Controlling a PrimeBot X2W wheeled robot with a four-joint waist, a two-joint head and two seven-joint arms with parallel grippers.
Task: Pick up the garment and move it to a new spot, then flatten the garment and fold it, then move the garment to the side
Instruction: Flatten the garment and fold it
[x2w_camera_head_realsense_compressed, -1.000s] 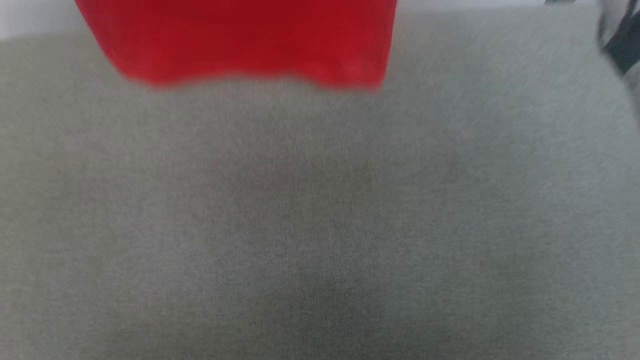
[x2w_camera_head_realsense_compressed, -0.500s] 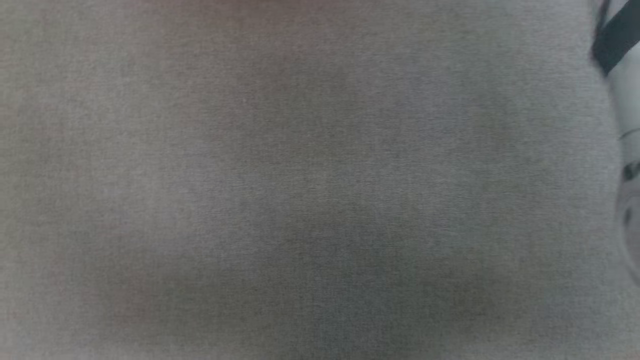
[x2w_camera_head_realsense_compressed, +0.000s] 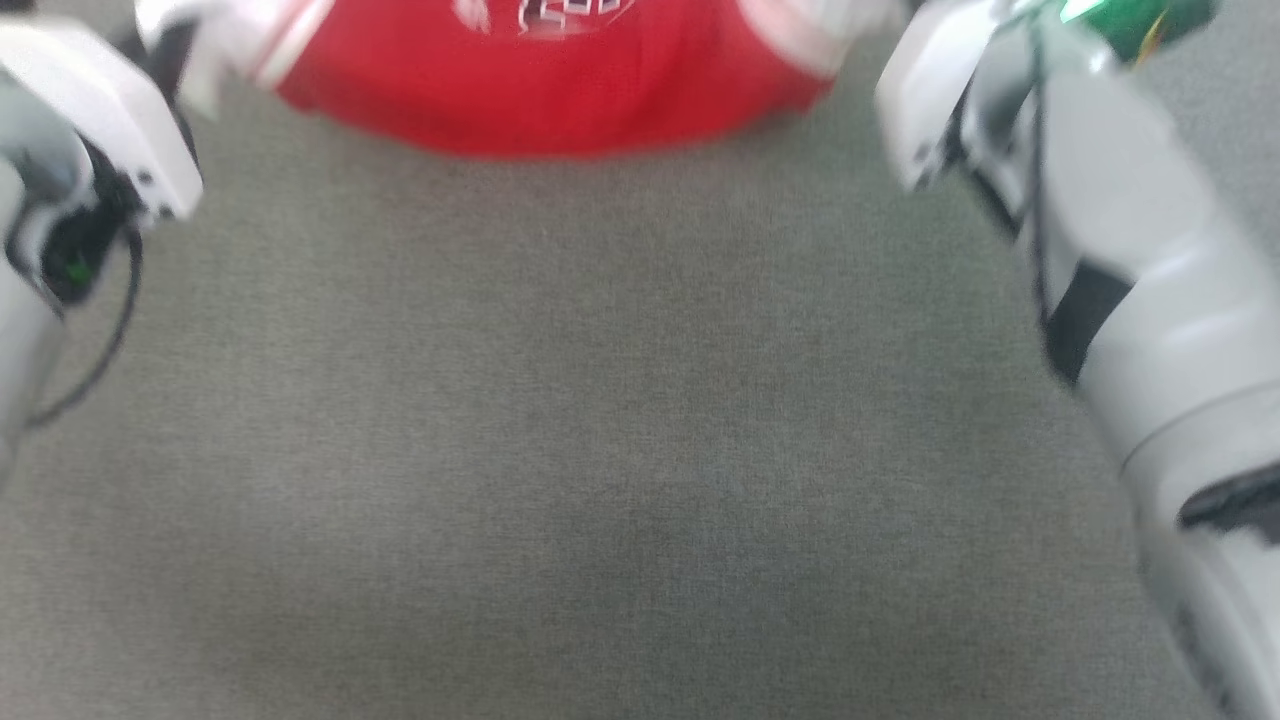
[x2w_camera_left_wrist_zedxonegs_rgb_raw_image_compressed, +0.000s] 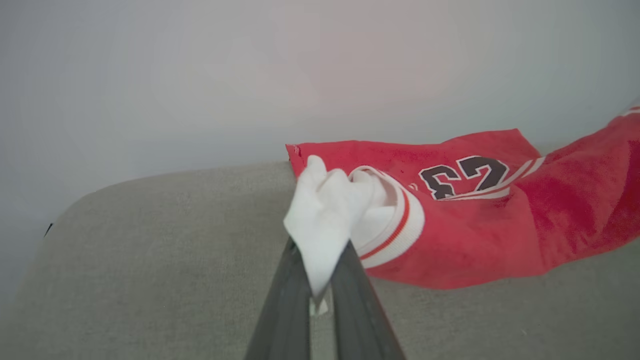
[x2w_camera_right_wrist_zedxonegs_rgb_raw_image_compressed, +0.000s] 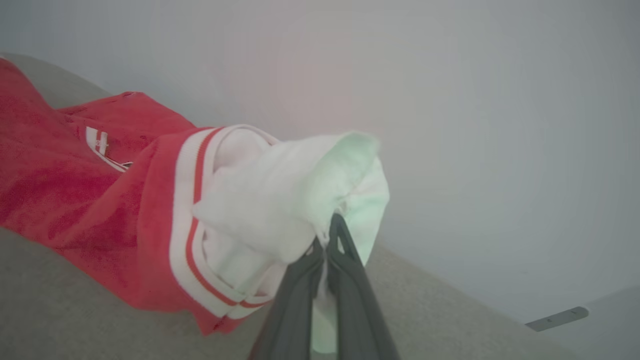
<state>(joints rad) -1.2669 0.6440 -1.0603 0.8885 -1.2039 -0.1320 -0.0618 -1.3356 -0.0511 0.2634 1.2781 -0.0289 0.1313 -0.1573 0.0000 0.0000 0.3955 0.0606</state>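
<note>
The garment (x2w_camera_head_realsense_compressed: 540, 90) is a red jersey lying at the far edge of the grey fabric surface (x2w_camera_head_realsense_compressed: 620, 420). In the left wrist view its dark "23" (x2w_camera_left_wrist_zedxonegs_rgb_raw_image_compressed: 462, 175) shows beside a white sleeve with a red stripe (x2w_camera_left_wrist_zedxonegs_rgb_raw_image_compressed: 395, 220). My left gripper (x2w_camera_left_wrist_zedxonegs_rgb_raw_image_compressed: 316, 272) is shut on a peak of that white sleeve cloth. My right gripper (x2w_camera_right_wrist_zedxonegs_rgb_raw_image_compressed: 327, 242) is shut on the bunched white cloth of the other sleeve (x2w_camera_right_wrist_zedxonegs_rgb_raw_image_compressed: 280, 200), with the red body (x2w_camera_right_wrist_zedxonegs_rgb_raw_image_compressed: 90, 200) trailing off to the left of it. Both sleeves are lifted a little off the surface.
My pale left wrist (x2w_camera_head_realsense_compressed: 100, 120) and right forearm (x2w_camera_head_realsense_compressed: 1120, 260) flank the garment in the head view. A plain pale wall (x2w_camera_left_wrist_zedxonegs_rgb_raw_image_compressed: 300, 75) rises right behind the surface's far rounded edge. A small grey bar (x2w_camera_right_wrist_zedxonegs_rgb_raw_image_compressed: 556, 318) shows low on the right.
The head view has shifted and is blurred: half a second ago it held bare grey fabric, now the garment's lower part and both arms are in it. Both grippers stay shut.
</note>
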